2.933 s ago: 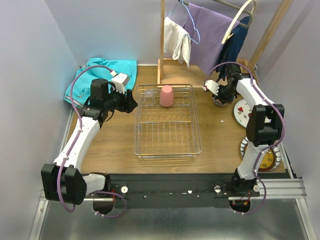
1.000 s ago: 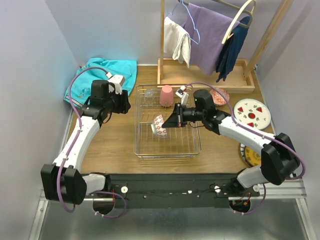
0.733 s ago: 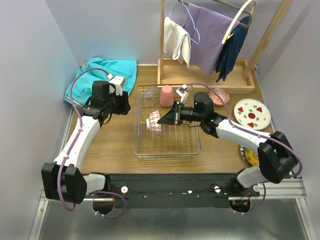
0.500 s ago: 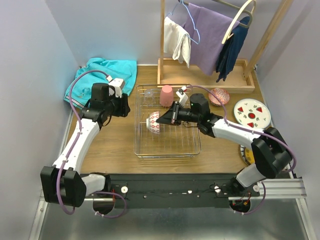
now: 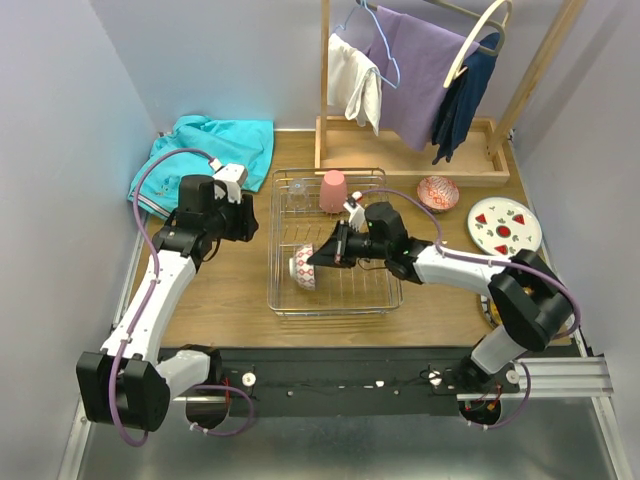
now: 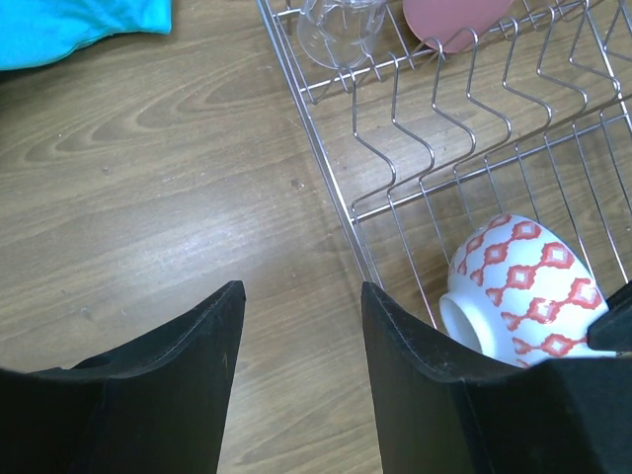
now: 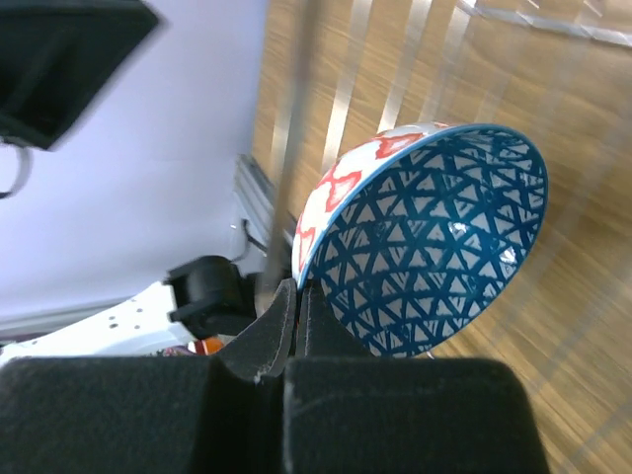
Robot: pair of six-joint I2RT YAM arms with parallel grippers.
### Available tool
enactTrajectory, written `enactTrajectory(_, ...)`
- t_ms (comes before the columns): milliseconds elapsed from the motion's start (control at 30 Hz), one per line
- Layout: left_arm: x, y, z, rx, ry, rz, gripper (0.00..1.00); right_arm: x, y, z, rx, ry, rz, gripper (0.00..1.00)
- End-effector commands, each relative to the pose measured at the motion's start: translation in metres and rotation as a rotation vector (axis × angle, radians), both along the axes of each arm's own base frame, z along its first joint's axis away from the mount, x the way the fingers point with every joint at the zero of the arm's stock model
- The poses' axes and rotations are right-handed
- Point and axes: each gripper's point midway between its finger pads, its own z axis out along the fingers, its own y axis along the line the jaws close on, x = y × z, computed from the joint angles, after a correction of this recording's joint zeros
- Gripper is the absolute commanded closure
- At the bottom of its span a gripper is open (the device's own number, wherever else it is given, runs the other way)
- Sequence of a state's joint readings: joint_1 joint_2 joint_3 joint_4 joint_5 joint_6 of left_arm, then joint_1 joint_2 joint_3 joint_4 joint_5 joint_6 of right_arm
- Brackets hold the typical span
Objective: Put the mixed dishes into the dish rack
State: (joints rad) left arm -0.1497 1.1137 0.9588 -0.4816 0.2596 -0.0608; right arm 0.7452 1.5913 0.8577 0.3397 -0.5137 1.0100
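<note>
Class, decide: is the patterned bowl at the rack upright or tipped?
Tipped on its side: blue-patterned bowl shows its foot ring sideways.

Right pincer (image 7: 299,296) clamped, arm extended leftward; left pincer (image 6: 301,296) parted, angled downward.

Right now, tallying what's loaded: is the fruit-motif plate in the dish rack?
No, the plate lies on the table, outside the dish rack.

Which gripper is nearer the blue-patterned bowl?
Right. The right gripper grips the bowl by its rim inside the silver wire rack; the left gripper hovers open outside its left side.
</note>
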Motion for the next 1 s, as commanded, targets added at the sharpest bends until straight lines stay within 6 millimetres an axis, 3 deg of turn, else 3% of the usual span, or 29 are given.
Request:
enactTrajectory(0, -0.008, 0.001, 0.0, -0.012, -0.003, 0.001, 0.4, -0.019, -0.017, -0.021, -0.044, 0.05, -0.014, 1.0)
enactTrajectory(133, -0.008, 0.001, 0.002, -0.017, -0.007, 0.01, 0.4, -0.03, -0.032, -0.041, -0.099, 0.093, -0.033, 0.99)
enactTrajectory(200, -0.006, -0.001, 0.006, -0.03, -0.015, 0.009, 0.4, -0.036, -0.039, -0.049, -0.151, 0.097, -0.014, 0.84)
enactTrajectory(233, -0.006, -0.001, 0.006, -0.034, -0.015, 0.012, 0.4, -0.038, -0.041, -0.045, -0.159, 0.08, -0.003, 0.7)
enactTrajectory(267, -0.005, -0.002, 0.008, -0.039, -0.021, 0.003, 0.4, -0.043, -0.048, -0.053, -0.208, 0.072, 0.022, 0.65)
enactTrajectory(333, -0.005, -0.002, 0.01, -0.039, -0.025, 0.004, 0.4, -0.045, -0.053, -0.051, -0.247, 0.036, 0.05, 0.56)
enactTrajectory(433, -0.004, -0.004, 0.011, -0.048, -0.032, 0.002, 0.4, -0.049, -0.068, -0.056, -0.352, 0.003, 0.088, 0.49)
enactTrajectory(800, -0.012, -0.012, 0.015, -0.107, -0.049, -0.016, 0.39, -0.024, -0.104, -0.042, -0.623, -0.142, 0.141, 0.46)
enactTrajectory(967, -0.016, -0.015, 0.017, -0.143, -0.071, -0.013, 0.39, -0.007, -0.1, -0.039, -0.661, -0.199, 0.176, 0.46)
